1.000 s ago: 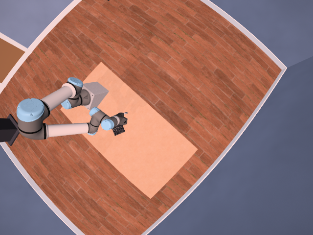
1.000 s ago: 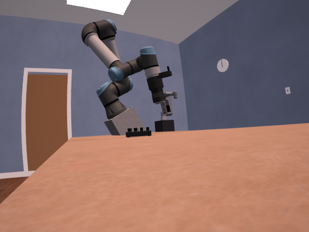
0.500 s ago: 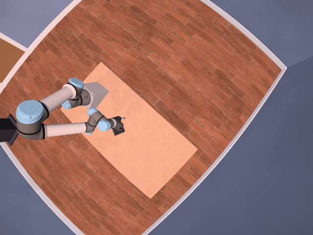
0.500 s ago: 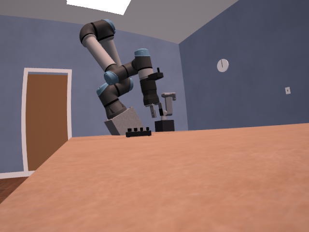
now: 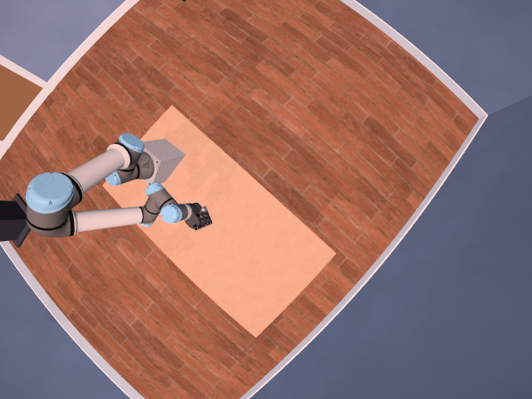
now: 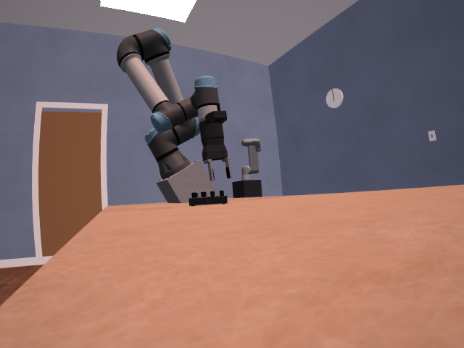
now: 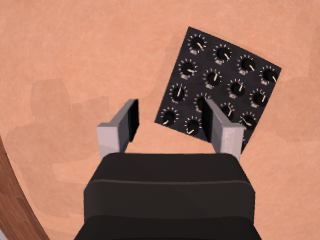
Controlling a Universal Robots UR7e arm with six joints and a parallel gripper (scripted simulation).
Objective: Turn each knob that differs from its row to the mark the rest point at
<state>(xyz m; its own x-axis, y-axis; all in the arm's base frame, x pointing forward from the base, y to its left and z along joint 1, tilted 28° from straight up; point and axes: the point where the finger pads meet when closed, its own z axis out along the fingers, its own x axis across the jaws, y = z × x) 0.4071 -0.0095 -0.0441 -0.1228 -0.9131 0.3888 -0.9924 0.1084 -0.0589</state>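
Observation:
The black knob box (image 5: 206, 220) (image 6: 207, 201) (image 7: 223, 83) stands on its feet on the peach table (image 5: 262, 258) (image 6: 262, 262) (image 7: 87, 34), near the robot's end of it. In the wrist view it lies turned at an angle, with four rows of dark knobs bearing white lines; the marks and names are too small to read. My gripper (image 5: 195, 214) (image 6: 219, 172) (image 7: 170, 112) is open and empty. It hangs pointing down a short way above the box, over the box's near-left corner. The right finger covers part of the nearest knobs.
The arm's grey pedestal (image 5: 166, 159) (image 6: 185, 183) stands just behind the box. A black block with a grey fixture (image 6: 247, 187) stands beside it. The table's edge and the wooden floor (image 7: 14, 220) show at the lower left of the wrist view.

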